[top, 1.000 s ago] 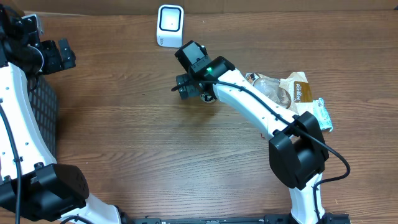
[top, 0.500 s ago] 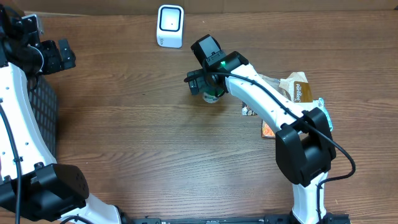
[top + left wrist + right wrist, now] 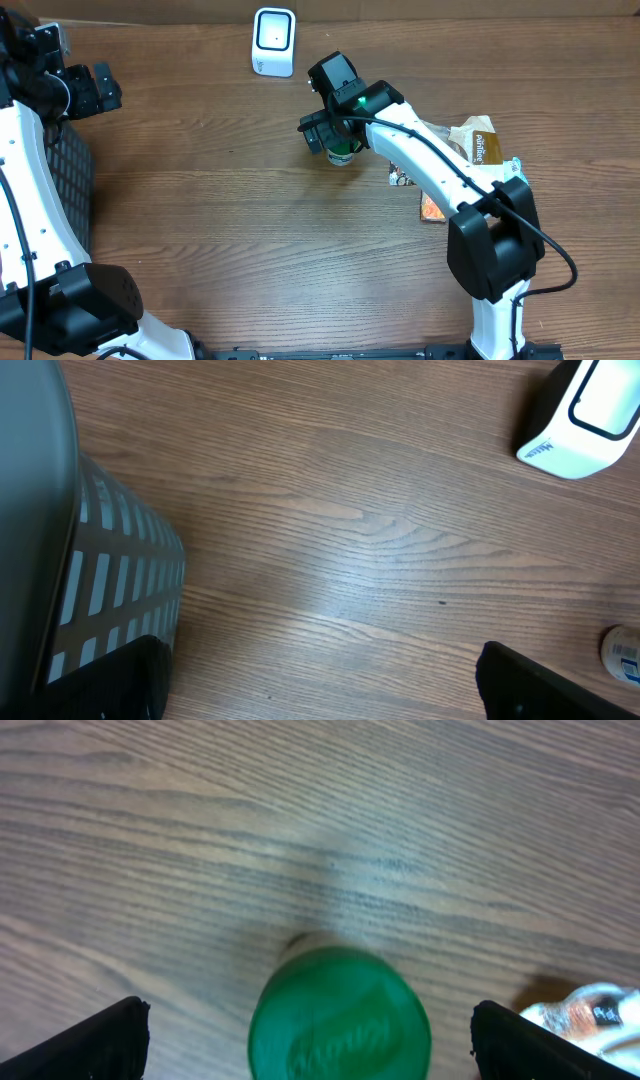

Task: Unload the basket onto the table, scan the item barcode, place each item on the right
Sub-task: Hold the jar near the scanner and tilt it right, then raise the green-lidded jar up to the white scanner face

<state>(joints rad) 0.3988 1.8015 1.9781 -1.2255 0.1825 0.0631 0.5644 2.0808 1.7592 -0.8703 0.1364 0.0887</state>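
A small bottle with a green cap (image 3: 343, 155) stands upright on the wooden table, right of centre at the back. My right gripper (image 3: 333, 138) hangs just above it, open. In the right wrist view the green cap (image 3: 340, 1015) sits between the wide-spread fingers (image 3: 100, 1045), touching neither. The white barcode scanner (image 3: 272, 42) stands at the back edge, also seen from the left wrist as the scanner (image 3: 585, 405). My left gripper (image 3: 100, 88) is at the far back left, open and empty (image 3: 320, 690). The bottle's label (image 3: 622, 652) shows at that view's right edge.
A black slatted basket (image 3: 65, 190) stands along the left side, beside my left arm, and its wall (image 3: 90, 580) fills the left of the left wrist view. A heap of snack packets (image 3: 470, 140) lies to the right of the bottle, partly under the right arm.
My right arm has swung to the right, and the green-capped bottle now shows beneath its open gripper. The left arm has not moved.
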